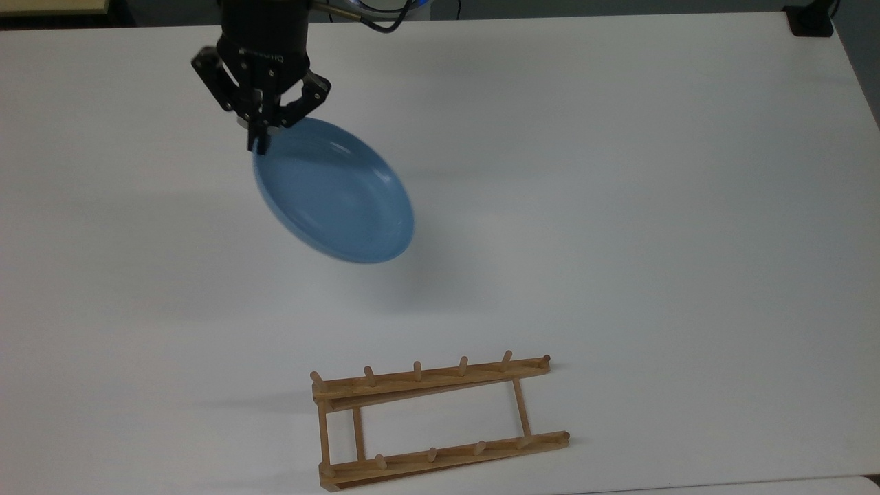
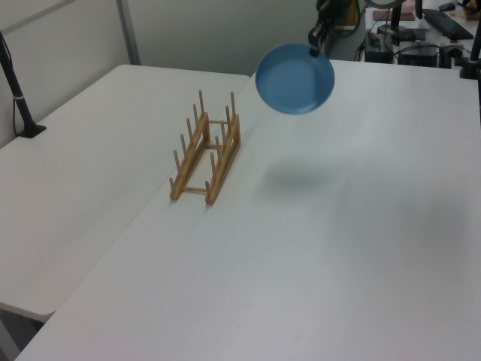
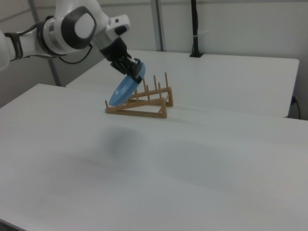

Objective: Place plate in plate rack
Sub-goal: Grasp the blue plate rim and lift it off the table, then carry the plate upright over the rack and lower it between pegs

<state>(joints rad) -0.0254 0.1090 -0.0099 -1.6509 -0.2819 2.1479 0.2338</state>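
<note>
The light-blue plate (image 1: 335, 192) hangs tilted in the air well above the white table, its shadow on the surface below. My gripper (image 1: 260, 143) is shut on the plate's rim at its upper left in the top view. The same plate (image 2: 294, 77) hangs from the gripper (image 2: 313, 50) in the left view, and the plate (image 3: 125, 89) slants down from the gripper (image 3: 136, 72) in the right view. The wooden plate rack (image 1: 436, 419) lies near the table's front edge in the top view, with nothing in it; the rack (image 2: 207, 147) stands left of the plate in the left view.
A black post base (image 1: 811, 20) sits at the table's far right corner in the top view. A second white table (image 2: 90, 150) adjoins on the left view's left, with a black pole (image 2: 16, 90) on it. Open table surface (image 1: 653, 240) lies between plate and rack.
</note>
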